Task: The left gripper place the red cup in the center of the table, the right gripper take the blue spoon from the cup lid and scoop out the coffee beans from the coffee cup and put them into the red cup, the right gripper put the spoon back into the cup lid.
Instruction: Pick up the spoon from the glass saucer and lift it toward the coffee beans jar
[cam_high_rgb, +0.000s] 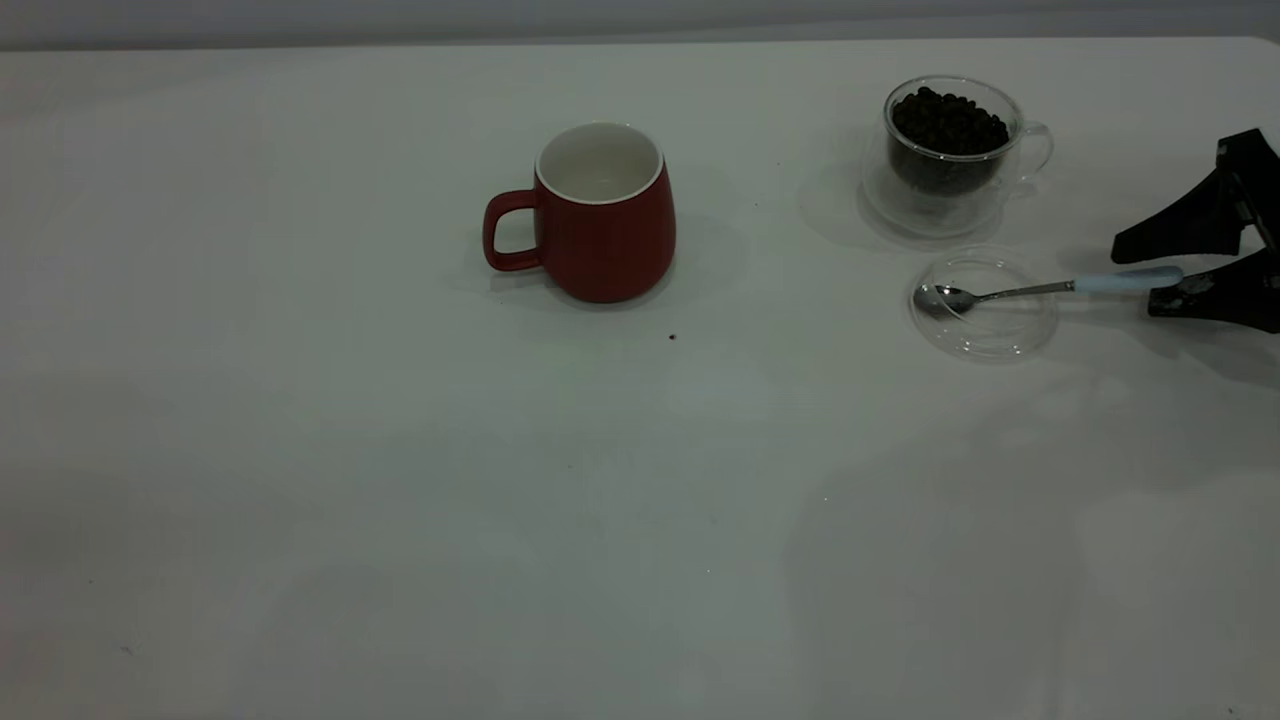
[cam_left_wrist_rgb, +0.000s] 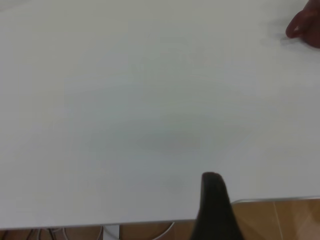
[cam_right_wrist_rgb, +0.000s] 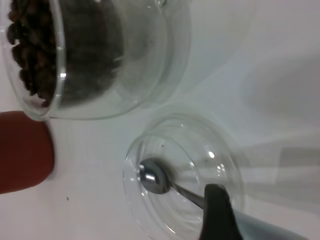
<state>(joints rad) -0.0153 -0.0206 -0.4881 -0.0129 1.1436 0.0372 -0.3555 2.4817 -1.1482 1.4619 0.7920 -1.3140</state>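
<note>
Right hand (cam_high_rgb: 1150, 272): far right edge, low, fingers spread apart.
Left hand (cam_left_wrist_rgb: 215, 205): one finger visible only.

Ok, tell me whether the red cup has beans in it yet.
Empty: the red cup stands upright and its white inside shows no beans.

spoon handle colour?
Pale light blue on the blue spoon, metal bowl and neck; exterior view shows it best.

You are working at a staged test bench, not a lived-in kitchen. The evidence: a plain white table (cam_high_rgb: 400, 500) carrying only a few props, a bare pale wall (cam_high_rgb: 500, 20) along its far edge, and wood-look flooring (cam_left_wrist_rgb: 280, 220) with cables (cam_left_wrist_rgb: 45, 234) below the table's edge.
</note>
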